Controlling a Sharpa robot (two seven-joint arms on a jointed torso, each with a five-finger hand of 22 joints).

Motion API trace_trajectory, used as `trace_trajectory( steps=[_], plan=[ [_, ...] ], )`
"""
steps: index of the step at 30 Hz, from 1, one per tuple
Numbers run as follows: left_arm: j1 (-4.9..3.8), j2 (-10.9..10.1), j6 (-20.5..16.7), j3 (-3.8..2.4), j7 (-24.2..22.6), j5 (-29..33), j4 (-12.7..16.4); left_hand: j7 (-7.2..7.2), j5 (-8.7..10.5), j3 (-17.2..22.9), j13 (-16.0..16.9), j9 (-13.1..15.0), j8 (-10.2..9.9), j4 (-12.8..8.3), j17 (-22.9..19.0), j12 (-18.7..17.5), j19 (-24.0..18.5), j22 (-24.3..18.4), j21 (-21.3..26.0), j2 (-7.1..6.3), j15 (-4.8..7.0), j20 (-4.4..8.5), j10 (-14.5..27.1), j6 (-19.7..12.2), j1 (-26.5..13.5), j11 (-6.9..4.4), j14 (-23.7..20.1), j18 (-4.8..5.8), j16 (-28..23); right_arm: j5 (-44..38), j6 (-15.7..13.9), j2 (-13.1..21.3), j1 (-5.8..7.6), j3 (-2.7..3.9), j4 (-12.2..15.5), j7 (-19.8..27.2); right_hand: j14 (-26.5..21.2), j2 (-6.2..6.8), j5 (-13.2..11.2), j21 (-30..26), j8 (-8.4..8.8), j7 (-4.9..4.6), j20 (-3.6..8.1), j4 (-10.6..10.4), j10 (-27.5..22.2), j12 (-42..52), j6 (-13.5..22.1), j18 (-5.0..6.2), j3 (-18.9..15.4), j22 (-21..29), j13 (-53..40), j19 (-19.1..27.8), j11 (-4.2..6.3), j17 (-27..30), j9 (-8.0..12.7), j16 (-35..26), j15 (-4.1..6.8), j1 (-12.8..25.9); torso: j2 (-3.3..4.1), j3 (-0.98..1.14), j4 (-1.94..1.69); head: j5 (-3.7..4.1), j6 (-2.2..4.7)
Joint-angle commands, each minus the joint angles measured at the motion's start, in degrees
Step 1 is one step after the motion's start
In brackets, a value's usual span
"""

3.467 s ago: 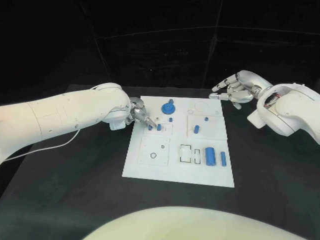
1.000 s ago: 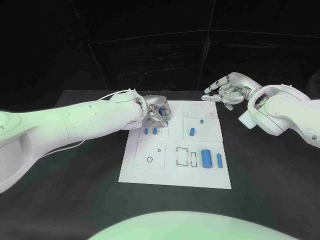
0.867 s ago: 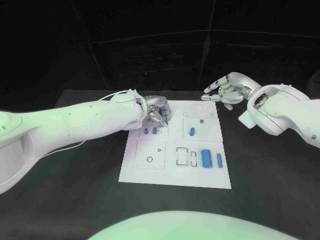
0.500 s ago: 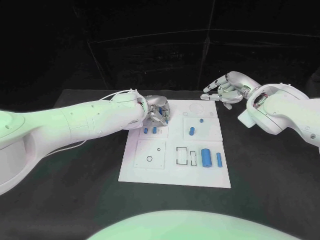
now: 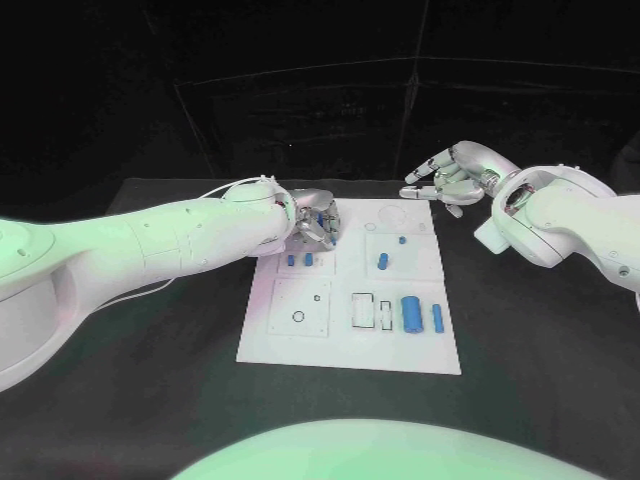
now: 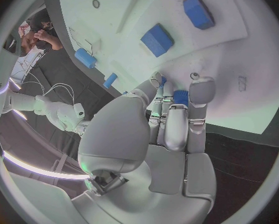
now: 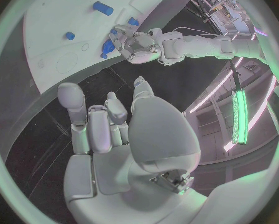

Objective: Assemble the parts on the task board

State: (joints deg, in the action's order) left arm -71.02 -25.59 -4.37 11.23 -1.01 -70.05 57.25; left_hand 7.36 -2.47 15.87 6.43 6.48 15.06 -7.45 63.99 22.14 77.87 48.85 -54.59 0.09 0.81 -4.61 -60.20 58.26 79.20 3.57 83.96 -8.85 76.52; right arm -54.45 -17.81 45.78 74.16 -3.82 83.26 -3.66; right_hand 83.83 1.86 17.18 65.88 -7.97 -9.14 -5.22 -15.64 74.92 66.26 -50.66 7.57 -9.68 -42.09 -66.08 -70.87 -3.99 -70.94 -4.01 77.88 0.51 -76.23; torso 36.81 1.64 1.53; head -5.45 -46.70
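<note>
Now the left hand [image 5: 314,222] sits over the far left corner of the task board [image 5: 306,343], its fingers [image 6: 200,95] curled down around a small blue peg that shows between the fingertips in the left wrist view, so it grasps that piece at the spot where the part stood a few seconds ago. Since then the left arm has swung across the board's left edge and the hand has closed over the peg; over the last second it has hardly shifted, which suggests it is seating or gripping the part, not carrying it off. Whether the peg is lifted clear of the board or still resting in its seat cannot be told. The right hand [image 5: 451,178] hovers just beyond the far right corner of the board, fingers loosely spread and empty, much as it was earlier. On the board, two small blue pegs [image 5: 299,260] lie just nearer the robot than the left hand, a short blue pin [image 5: 384,263] rests near the middle, and a large blue cylinder [image 5: 410,314] with a slimmer blue rod [image 5: 437,318] beside it lies toward the near right corner, all unmoved. Most pieces remain loose, so the assembly looks to be at an early stage, with the gripped peg as the step in hand.
</note>
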Motion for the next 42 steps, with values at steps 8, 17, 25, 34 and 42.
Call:
trace_trajectory(
  steps=[8, 17, 25, 34, 42],
  plan=[
    [0.39, -1.23, -3.26, 0.16, -2.34, 0.33, 1.86, -0.15, -0.25, 1.92, -0.70, -0.39, -0.43, -0.60, -0.28, -1.03, 0.90, 1.91, -1.77, 0.12, 0.57, 0.24, -2.13, 1.80, -0.96, -0.22, 0.84, 1.02, 0.41, 0.14, -0.40, 0.07, 0.10, 0.03, 0.13, 0.50, 2.39, -0.03, 0.10, -0.28, -0.31, 0.08, -0.06, -0.07, -0.22, 0.37, 0.19, 0.73, -0.05, -0.06, -0.08, -0.39, 0.06, -0.05, 0.02, -0.30, 0.18, -0.63, -0.06, 0.00, -0.21, 0.08, 0.19],
    [-0.27, -4.17, -6.71, -1.30, -3.54, 3.47, 5.57, 0.05, -0.25, 3.29, -1.43, -0.88, -1.14, -1.02, -0.55, -2.15, 1.01, 2.64, -2.35, -0.38, 0.49, 0.26, -2.91, 2.39, -1.96, -0.08, 0.96, 1.12, 0.45, 0.14, -0.47, 0.24, 0.10, 0.03, 0.12, 0.50, 2.39, -0.03, 0.10, -0.28, -0.31, 0.08, -0.06, -0.07, -0.22, 0.37, 0.19, 0.73, -0.05, -0.06, -0.08, -0.39, 0.06, -0.05, 0.02, -0.30, 0.18, -0.63, -0.06, 0.00, -0.14, -0.02, 0.51],
    [-0.45, -6.53, -6.70, -2.91, -3.49, 4.78, 7.58, 0.00, -0.26, 3.66, -1.63, -1.01, -1.32, -1.12, -0.70, -2.47, 1.05, 2.88, -2.55, -0.54, 0.53, 0.28, -3.23, 2.66, -2.26, -0.13, 0.97, 1.14, 0.43, 0.14, -0.46, 0.27, 0.10, 0.03, 0.05, 0.53, 2.39, -0.03, 0.10, -0.28, -0.31, 0.08, -0.06, -0.07, -0.22, 0.37, 0.19, 0.73, -0.05, -0.06, -0.08, -0.39, 0.06, -0.05, 0.02, -0.30, 0.18, -0.63, -0.08, -0.04, -0.14, -0.34, 0.83],
    [-0.50, -9.49, -4.51, -3.12, -2.37, 5.36, 8.45, -0.02, -0.25, 3.91, -1.83, -1.15, -1.52, -1.19, -0.82, -2.80, 1.32, 3.86, -3.38, -0.87, 0.54, 0.29, -3.60, 2.91, -2.73, -0.15, 1.00, 1.32, 0.43, 0.14, -0.43, 0.37, 0.10, 0.03, 0.01, 0.44, 2.39, -0.03, 0.10, -0.28, -0.31, 0.08, -0.06, -0.07, -0.22, 0.37, 0.19, 0.73, -0.05, -0.06, -0.08, -0.39, 0.06, -0.05, 0.02, -0.30, 0.18, -0.63, -0.04, -0.02, -0.29, -0.38, 0.67],
    [-0.20, -11.02, -2.25, -3.04, -1.58, 5.42, 8.44, -0.07, -0.25, 4.04, -1.90, -1.21, -1.61, -1.28, -0.95, -2.93, 1.39, 4.15, -3.62, -1.03, 0.57, 0.30, -3.77, 3.03, -2.83, -0.19, 0.99, 1.36, 0.38, 0.14, -0.44, 0.35, 0.10, 0.03, -0.06, 0.47, 2.39, -0.03, 0.10, -0.28, -0.31, 0.08, -0.06, -0.07, -0.22, 0.37, 0.19, 0.73, -0.05, -0.06, -0.08, -0.39, 0.06, -0.05, 0.02, -0.30, 0.18, -0.63, 0.04, -0.10, -0.12, -0.69, 0.51]
  ],
)
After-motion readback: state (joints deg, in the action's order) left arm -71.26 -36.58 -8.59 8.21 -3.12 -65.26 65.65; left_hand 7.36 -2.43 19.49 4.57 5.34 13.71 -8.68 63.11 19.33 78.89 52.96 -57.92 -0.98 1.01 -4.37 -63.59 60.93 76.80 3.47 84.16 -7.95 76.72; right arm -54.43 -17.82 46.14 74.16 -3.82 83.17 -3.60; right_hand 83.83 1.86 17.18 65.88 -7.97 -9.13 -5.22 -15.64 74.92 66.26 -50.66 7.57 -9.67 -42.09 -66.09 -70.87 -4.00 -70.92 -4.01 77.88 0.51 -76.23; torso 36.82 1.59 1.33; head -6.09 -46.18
